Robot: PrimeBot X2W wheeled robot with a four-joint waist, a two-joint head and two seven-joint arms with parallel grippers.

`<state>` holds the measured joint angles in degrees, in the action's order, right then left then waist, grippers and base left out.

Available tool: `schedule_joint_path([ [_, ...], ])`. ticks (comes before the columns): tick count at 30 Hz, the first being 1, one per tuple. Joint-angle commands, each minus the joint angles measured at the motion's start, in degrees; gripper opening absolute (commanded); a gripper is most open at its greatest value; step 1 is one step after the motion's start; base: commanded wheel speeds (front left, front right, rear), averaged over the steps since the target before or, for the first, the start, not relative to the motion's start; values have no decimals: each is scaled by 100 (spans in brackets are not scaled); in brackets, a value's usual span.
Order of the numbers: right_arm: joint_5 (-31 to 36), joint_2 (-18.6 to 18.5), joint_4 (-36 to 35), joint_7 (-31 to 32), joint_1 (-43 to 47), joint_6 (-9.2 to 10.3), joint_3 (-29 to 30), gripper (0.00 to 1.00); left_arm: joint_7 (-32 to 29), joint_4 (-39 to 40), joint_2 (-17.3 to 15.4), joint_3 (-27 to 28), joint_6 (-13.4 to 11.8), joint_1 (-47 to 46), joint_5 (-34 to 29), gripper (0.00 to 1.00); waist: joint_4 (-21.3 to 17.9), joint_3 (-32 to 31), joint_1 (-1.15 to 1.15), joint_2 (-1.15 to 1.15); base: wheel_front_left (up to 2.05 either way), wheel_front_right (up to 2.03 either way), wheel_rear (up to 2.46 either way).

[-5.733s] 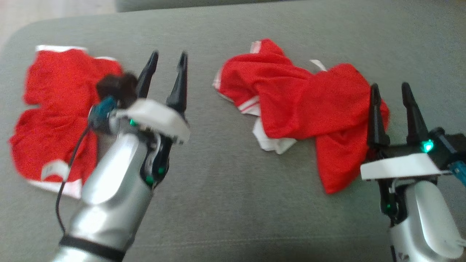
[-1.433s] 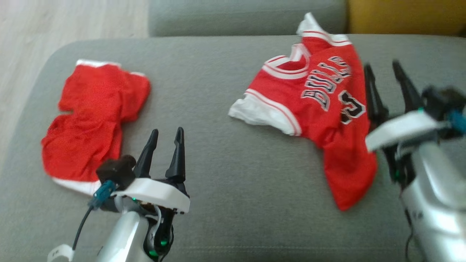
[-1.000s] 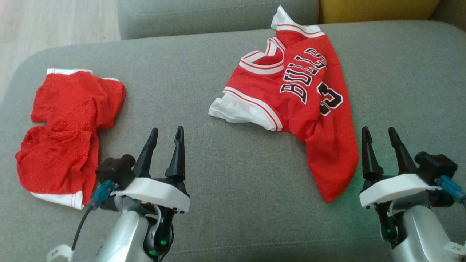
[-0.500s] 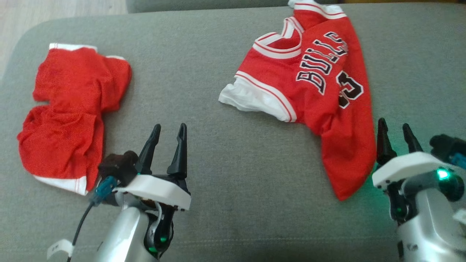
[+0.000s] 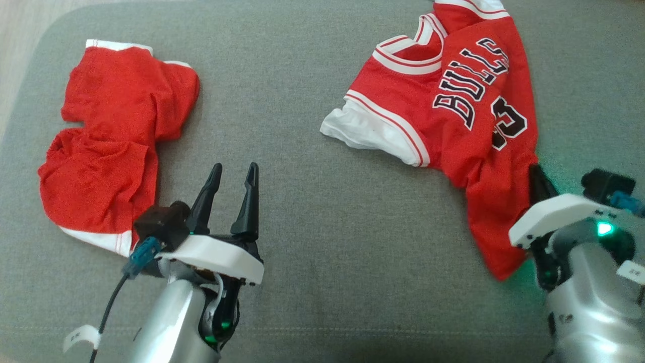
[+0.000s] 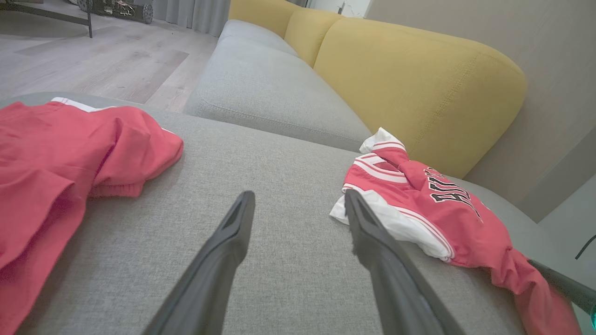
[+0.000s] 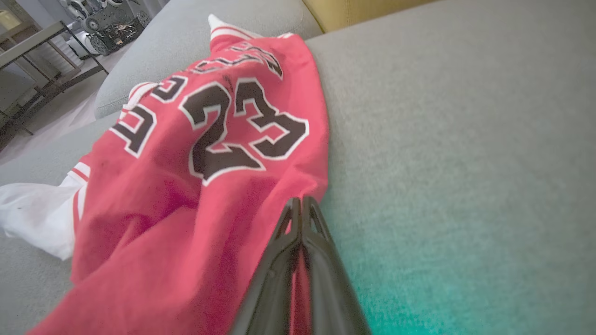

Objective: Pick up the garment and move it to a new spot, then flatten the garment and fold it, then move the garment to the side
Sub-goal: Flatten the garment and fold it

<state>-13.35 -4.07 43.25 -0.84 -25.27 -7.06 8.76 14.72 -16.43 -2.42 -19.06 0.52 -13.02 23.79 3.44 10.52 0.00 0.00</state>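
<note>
On the grey cushion (image 5: 312,242), red 23 jersey (image 5: 468,116) rumpled upper right of head view, red shorts (image 5: 111,136) upper left, left gripper (image 5: 234,171) lower left, fingers spread over bare fabric, right gripper (image 7: 301,202) pinching the jersey's right edge, yellow sofa back (image 6: 409,83), wood floor (image 6: 93,60) beyond.

The red jersey (image 5: 484,166), white-trimmed, with black "BULLS" and "23" facing up, lies wrinkled and not flat on the grey sofa cushion (image 5: 312,242), white sleeve showing at its left.
</note>
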Motion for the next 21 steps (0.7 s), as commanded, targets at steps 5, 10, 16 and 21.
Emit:
schedule_joint_path([
  [5,507,-436,-254,-181,-362,-43,-200,0,28,165,-45,211,-25,-236,36,100,-32,-117,0,0,0,0,0],
  [10,1143,-1014,-584,-68,-642,-43,-169,0,28,182,-45,141,-60,-215,108,100,-56,-228,0,0,0,0,0],
  [16,1791,-1743,-916,255,-964,-43,-411,0,28,202,-45,32,-110,-240,182,100,-4,-240,0,0,0,0,0],
  [21,2178,-2260,-980,435,-1213,-43,-626,0,28,259,-45,15,-114,-294,221,100,91,-72,0,0,0,0,0],
])
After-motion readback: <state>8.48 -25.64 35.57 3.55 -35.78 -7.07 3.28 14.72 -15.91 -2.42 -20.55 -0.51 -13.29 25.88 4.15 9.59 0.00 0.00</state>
